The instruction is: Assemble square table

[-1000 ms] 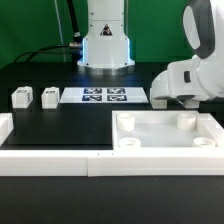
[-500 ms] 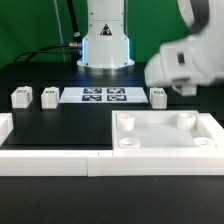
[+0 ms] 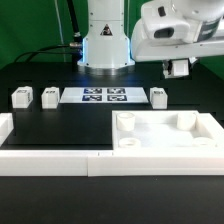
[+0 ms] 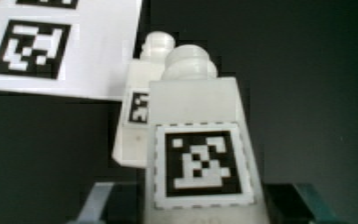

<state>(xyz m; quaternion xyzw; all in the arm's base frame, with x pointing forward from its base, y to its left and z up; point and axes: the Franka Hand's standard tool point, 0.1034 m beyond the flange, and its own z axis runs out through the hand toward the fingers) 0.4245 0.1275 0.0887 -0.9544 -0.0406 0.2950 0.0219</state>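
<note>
Black tabletop (image 3: 60, 125) lies beneath the pincer (image 3: 178, 70), which hangs clamped on a white block leg (image 4: 197, 110)

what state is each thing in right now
gripper: shut on the held leg, high above the table
held leg: gripped, off the table
tabletop: flat on the table, no legs fitted
leg beside the marker board: loose on the table
two legs at the exterior view's left: loose on the table
</note>
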